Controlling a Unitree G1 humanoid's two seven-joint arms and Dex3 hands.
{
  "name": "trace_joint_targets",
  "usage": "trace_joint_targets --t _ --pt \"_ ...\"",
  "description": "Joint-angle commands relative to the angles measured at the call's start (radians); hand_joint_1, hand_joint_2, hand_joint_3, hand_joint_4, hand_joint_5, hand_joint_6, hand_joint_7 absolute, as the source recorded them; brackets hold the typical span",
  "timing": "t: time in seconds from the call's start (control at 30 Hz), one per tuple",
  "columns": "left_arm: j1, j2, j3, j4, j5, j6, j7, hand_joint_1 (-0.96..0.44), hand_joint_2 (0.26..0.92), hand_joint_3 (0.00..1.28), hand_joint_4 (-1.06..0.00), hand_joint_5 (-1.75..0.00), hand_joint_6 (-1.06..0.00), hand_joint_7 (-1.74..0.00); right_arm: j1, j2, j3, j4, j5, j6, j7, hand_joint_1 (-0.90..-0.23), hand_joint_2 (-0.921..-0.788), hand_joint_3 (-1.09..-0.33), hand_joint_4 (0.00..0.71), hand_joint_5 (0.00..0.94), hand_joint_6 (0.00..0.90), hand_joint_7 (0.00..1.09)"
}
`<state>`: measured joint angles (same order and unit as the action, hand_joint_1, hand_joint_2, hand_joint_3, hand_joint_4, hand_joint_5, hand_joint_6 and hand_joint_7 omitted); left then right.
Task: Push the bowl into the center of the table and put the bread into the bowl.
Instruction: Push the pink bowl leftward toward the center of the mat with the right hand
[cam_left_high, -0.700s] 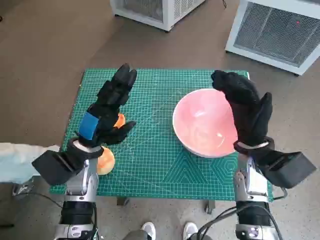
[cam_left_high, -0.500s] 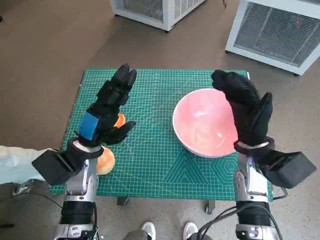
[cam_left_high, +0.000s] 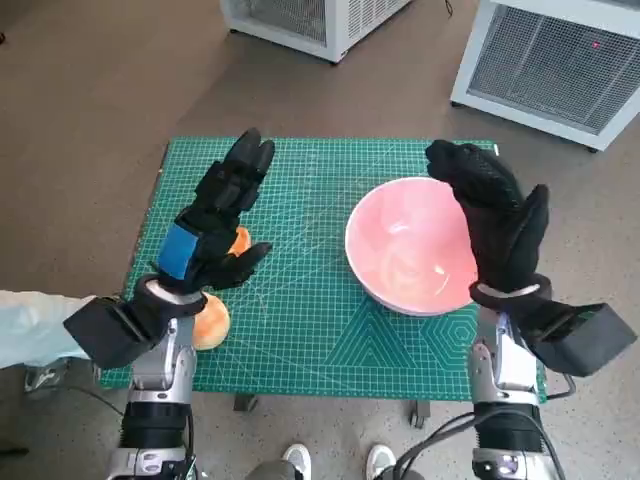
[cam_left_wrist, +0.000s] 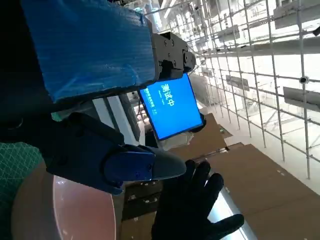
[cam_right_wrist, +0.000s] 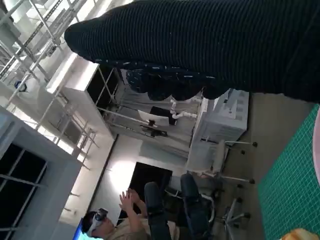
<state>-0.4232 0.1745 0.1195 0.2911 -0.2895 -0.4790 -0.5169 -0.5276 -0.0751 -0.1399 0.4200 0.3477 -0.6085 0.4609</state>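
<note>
The counter (cam_left_high: 300, 330), covered by a green gridded cutting mat, fills the middle of the head view. On its right half sits the pink bowl (cam_left_high: 405, 260), upright and wide, its near rim well back from the counter's near edge and right of centre.

The right hand (cam_left_high: 495, 225), in its black knitted glove, stands upright along the bowl's right side, palm facing left toward the bowl. Its fingers (cam_left_high: 455, 165) are held together and curve over the far right part of the rim, gripping nothing; whether they actually touch the rim cannot be told.

The left hand (cam_left_high: 215, 220), black with blue tape on its back, hovers over the left half of the counter, its fingers (cam_left_high: 248, 160) stretched toward the far edge and parted, holding nothing. In the left wrist view the bowl's pink rim (cam_left_wrist: 60, 210) shows beyond this hand.

The bread (cam_left_high: 211, 320), a small round orange-tan bun, lies near the counter's near left corner, just beside the left wrist, well apart from the bowl. A second orange patch (cam_left_high: 239, 241) peeks out under the left palm; what it is cannot be told.
</note>
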Motion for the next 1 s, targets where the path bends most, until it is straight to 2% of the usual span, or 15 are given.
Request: trace_joint_targets --t 0.03,0.5,0.67,0.77,0.87,1.0 --pt "-0.023 0.005 -0.001 -0.003 -0.009 0.002 -0.008 -0.66 0.921 0.32 -0.11 -0.01 -0.14 -0.07 0.021 -0.003 -0.003 0.011 0.0 0.011 0.009 -0.745 -0.921 -0.759 0.226 0.0 0.054 0.55" --pt "-0.018 0.005 -0.002 -0.008 -0.003 0.0 -0.008 -0.67 0.921 0.32 -0.12 -0.01 -0.15 -0.08 0.02 -0.015 -0.022 0.031 -0.005 -0.013 0.005 -0.746 -0.921 -0.757 0.23 0.002 0.052 0.54" --pt "-0.015 0.004 -0.001 -0.003 -0.002 -0.005 -0.008 -0.67 0.921 0.32 -0.12 -0.01 -0.15 -0.08 -0.001 -0.046 -0.062 0.109 0.002 -0.047 0.009 -0.752 -0.921 -0.755 0.24 0.007 0.057 0.54" --pt "-0.014 0.004 0.0 -0.001 0.0 -0.006 -0.005 -0.67 0.921 0.32 -0.13 -0.01 -0.15 -0.08 -0.017 -0.066 -0.088 0.172 -0.005 -0.081 0.001 -0.748 -0.921 -0.756 0.248 0.01 0.068 0.54" --pt "-0.01 0.003 0.0 -0.005 0.002 -0.006 -0.001 -0.66 0.921 0.32 -0.13 -0.01 -0.15 -0.08 -0.031 -0.086 -0.118 0.242 -0.035 -0.134 -0.045 -0.74 -0.921 -0.762 0.255 0.013 0.077 0.54" --pt "-0.008 0.003 0.0 0.0 0.008 -0.01 0.003 -0.65 0.921 0.32 -0.13 -0.01 -0.15 -0.09 -0.054 -0.109 -0.153 0.343 -0.09 -0.202 -0.133 -0.718 -0.921 -0.789 0.257 0.011 0.084 0.53"
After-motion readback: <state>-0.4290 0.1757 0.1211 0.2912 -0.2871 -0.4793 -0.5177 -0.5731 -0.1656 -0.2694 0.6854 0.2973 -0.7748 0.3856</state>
